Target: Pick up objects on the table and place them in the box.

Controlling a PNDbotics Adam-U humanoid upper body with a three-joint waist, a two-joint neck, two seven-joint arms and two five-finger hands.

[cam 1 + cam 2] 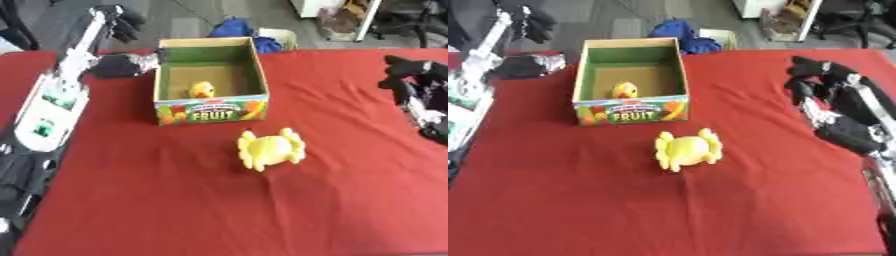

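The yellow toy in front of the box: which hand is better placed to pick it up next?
Probably the right. The right hand hovers over the red table, toward the yellow toy; the left hand hovers left of the box, at its far-left corner.

Red table (175,210); yellow toy (270,149); green-lined box (210,80), yellow duck (202,90).
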